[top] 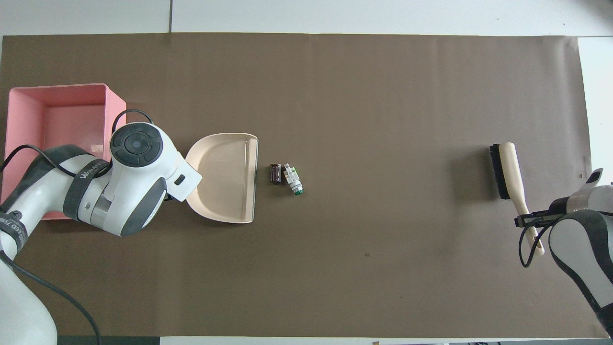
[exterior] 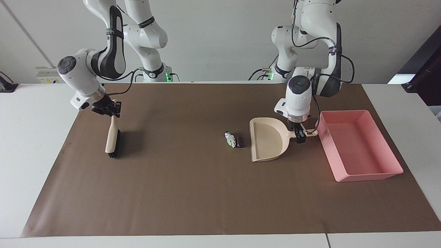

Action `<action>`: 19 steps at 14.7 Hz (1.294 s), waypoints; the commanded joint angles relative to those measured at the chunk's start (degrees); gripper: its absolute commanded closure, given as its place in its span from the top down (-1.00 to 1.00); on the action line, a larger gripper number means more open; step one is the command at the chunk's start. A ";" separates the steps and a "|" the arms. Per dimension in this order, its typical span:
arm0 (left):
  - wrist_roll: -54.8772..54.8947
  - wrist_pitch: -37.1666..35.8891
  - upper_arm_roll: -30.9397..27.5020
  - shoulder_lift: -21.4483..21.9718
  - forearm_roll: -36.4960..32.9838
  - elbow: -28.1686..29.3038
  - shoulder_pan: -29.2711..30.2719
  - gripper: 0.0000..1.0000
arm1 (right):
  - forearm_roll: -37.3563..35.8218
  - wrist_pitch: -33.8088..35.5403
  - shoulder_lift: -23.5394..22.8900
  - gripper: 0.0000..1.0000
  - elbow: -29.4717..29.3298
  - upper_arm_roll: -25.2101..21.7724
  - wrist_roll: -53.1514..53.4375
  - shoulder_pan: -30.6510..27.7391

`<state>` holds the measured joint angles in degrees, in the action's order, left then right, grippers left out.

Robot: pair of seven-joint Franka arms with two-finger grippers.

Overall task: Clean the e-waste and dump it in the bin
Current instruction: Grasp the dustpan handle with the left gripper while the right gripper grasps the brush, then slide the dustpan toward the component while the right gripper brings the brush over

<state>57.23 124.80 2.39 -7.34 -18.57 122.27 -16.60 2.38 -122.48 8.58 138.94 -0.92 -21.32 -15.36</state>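
Observation:
The e-waste lies mid-table: a white scrap with green bits point(exterior: 230, 138) point(top: 292, 178) touching a dark block point(exterior: 239, 142) point(top: 275, 173), just off the open lip of the beige dustpan point(exterior: 268, 139) point(top: 225, 177). The pink bin point(exterior: 365, 177) point(top: 62, 88) stands beside the dustpan's handle, toward the left arm's end. My left gripper point(exterior: 300, 135) is down at the dustpan's handle, close to the pan; its wrist hides it in the overhead view. My right gripper point(exterior: 112, 108) point(top: 527, 220) is shut on the handle of the brush point(exterior: 112, 141) point(top: 507, 167), whose bristle end rests on the mat.
A brown mat point(exterior: 193, 193) covers most of the white table. The bin holds nothing that shows. A cable loops off the left wrist above the bin's rim.

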 commanded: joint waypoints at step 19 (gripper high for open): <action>-0.28 -8.70 -0.72 -2.15 -6.57 -6.08 -5.20 -1.00 | 0.17 1.28 -5.24 -1.00 -8.86 2.41 43.21 47.69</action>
<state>57.53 118.04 2.24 -8.66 -23.83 117.84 -20.88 2.96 -120.48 3.12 130.04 1.82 21.21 31.18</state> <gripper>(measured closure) 0.661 0.744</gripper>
